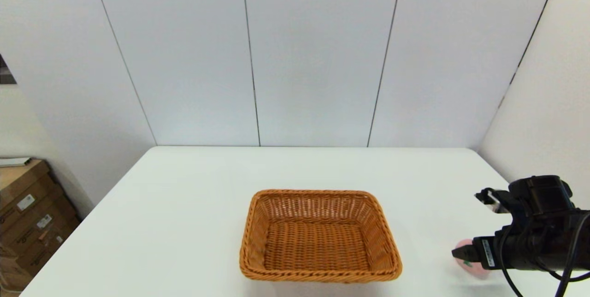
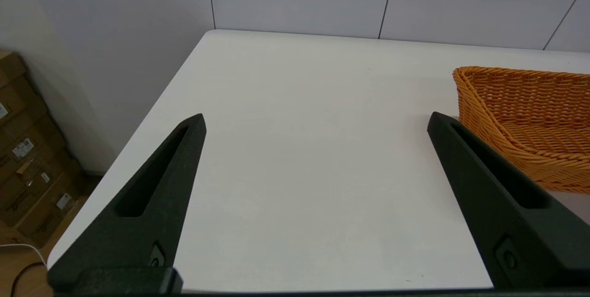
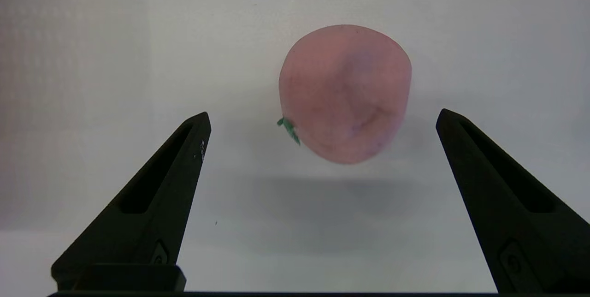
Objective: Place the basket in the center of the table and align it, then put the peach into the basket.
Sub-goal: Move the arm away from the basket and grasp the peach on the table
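I find the basket (image 1: pixel 320 236) squared at mid-table (image 1: pixel 193 204) and empty, so centring looks done. The peach (image 3: pixel 345 94) lies on the table just ahead of my right gripper (image 3: pixel 322 119), between its spread fingers, untouched; grasp and transfer remain. My left gripper (image 2: pixel 315 121) idles, fingers apart, basket to its side. Head view hides most of the peach behind the right arm.

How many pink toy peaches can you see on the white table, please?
1. The pink egg-shaped toy peach lies on the white table, right of the orange-brown wicker basket, under the open right gripper. The basket is empty.
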